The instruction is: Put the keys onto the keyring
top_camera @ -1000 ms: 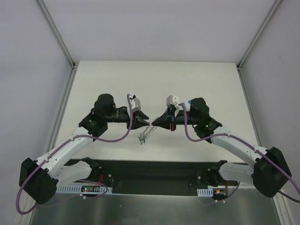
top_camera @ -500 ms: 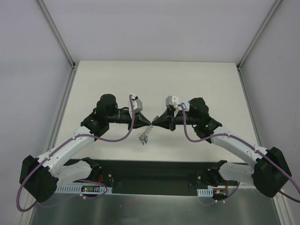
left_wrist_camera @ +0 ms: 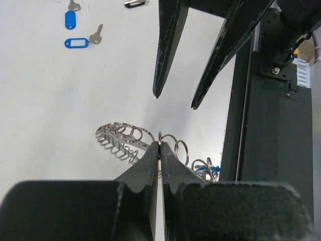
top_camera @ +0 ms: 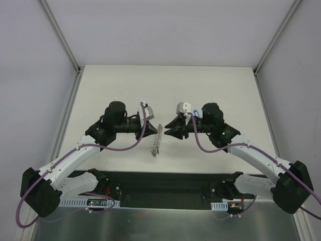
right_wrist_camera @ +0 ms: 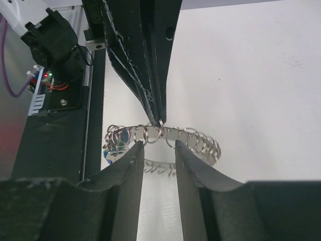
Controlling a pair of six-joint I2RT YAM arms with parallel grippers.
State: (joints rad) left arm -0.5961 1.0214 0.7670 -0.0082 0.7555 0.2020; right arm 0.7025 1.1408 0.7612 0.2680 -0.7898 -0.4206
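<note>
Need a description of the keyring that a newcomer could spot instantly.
Start at the middle of the white table. The keyring is held there off the surface, one of its small rings pinched in the shut fingers of the left gripper. Unlike the blue-tagged keys lying flat nearby, it is a grey metal loop fringed with many wire rings.

No legible text or markings.

One grey metal keyring fringed with small wire rings (top_camera: pixel 156 139), edge-on, upper end at black left gripper (top_camera: pixel 154 126) tip; black right gripper (top_camera: pixel 167 128) just beside, fingers spread.
</note>
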